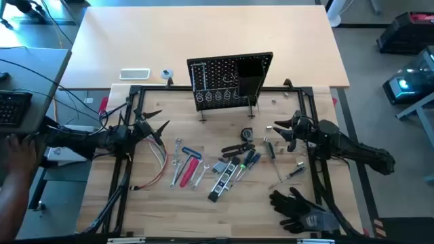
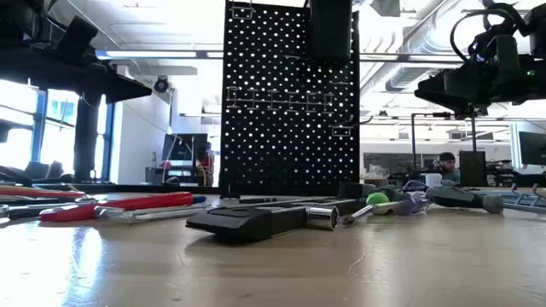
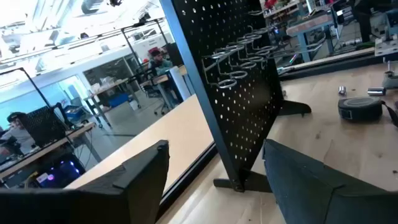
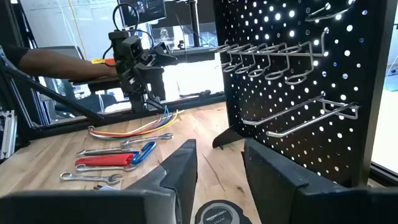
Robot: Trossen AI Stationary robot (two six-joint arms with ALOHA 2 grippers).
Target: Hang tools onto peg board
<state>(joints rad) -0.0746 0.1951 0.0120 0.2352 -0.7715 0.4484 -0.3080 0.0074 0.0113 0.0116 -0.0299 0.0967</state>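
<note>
The black peg board (image 1: 230,81) stands upright on thin legs at the table's far middle, with a black bin (image 1: 249,78) and wire hooks (image 4: 261,62) on its front. The tools lie flat on the table in front of it: silver wrenches (image 1: 178,152), a red-handled tool (image 1: 184,169), black pliers (image 1: 237,148), a green-handled driver (image 1: 247,159) and a black-silver bar (image 1: 224,179). My left gripper (image 1: 157,125) hovers open left of the tools, facing the peg board (image 3: 236,93). My right gripper (image 1: 278,129) hovers open to their right, nothing between its fingers (image 4: 180,168).
Black gloves (image 1: 305,207) lie at the near right and a bundle of coloured wires (image 1: 159,163) at the left. A round tape measure (image 1: 247,133) sits below the board. A black metal frame (image 1: 135,95) borders the table. A person's hand (image 1: 13,163) shows at the far left.
</note>
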